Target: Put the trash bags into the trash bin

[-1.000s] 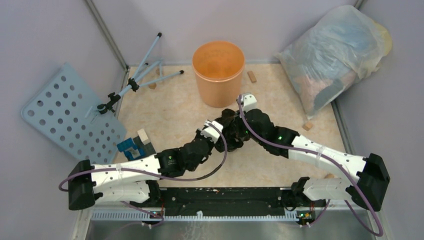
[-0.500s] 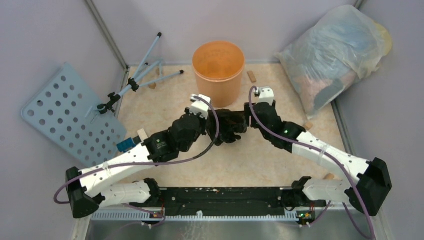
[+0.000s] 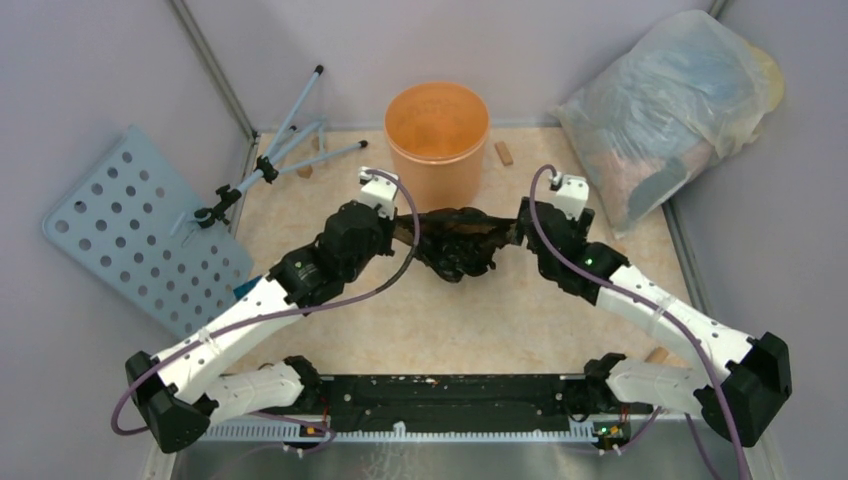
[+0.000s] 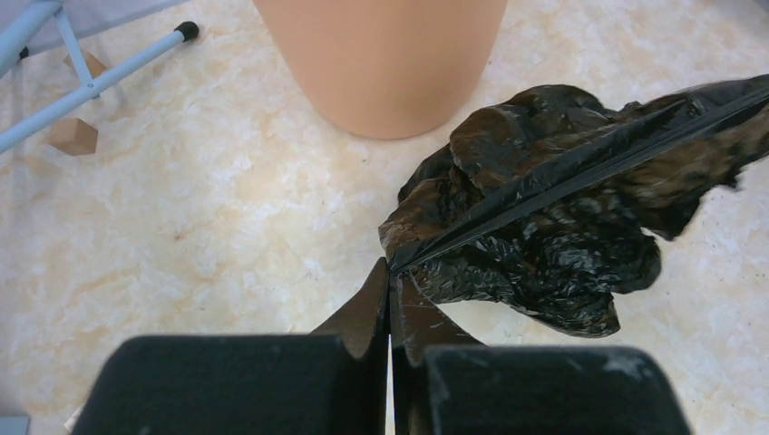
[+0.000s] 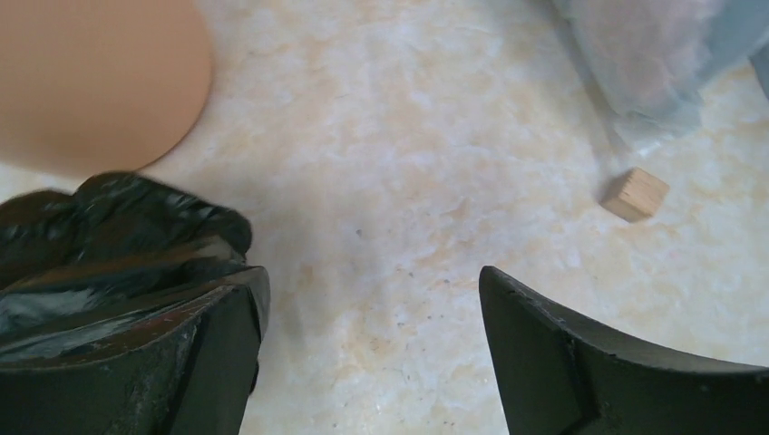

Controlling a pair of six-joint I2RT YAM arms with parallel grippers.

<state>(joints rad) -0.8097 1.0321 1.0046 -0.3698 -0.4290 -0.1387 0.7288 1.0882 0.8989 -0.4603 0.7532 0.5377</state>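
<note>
The black trash bag [image 3: 460, 245] hangs crumpled just in front of the orange trash bin [image 3: 437, 150], with one edge pulled taut. My left gripper [image 3: 411, 226] is shut on the bag's left edge; the left wrist view shows its tips [image 4: 390, 265] pinching a tight fold of the bag [image 4: 544, 236] below the bin's wall [image 4: 381, 54]. My right gripper [image 3: 519, 234] is open at the bag's right end. In the right wrist view nothing lies between its fingers [image 5: 372, 272], and the bag [image 5: 118, 227] drapes over the outer side of the left finger.
A big translucent stuffed bag [image 3: 670, 110] leans in the back right corner. A blue perforated board [image 3: 140, 230] and a folded tripod [image 3: 285, 150] lie at the left. Small wooden blocks [image 3: 503, 153] [image 5: 635, 193] [image 4: 73, 136] are scattered on the floor.
Both arms have spread apart and moved toward the bin, stretching the bag between them. The right gripper has opened; the left has stayed shut on the bag.
</note>
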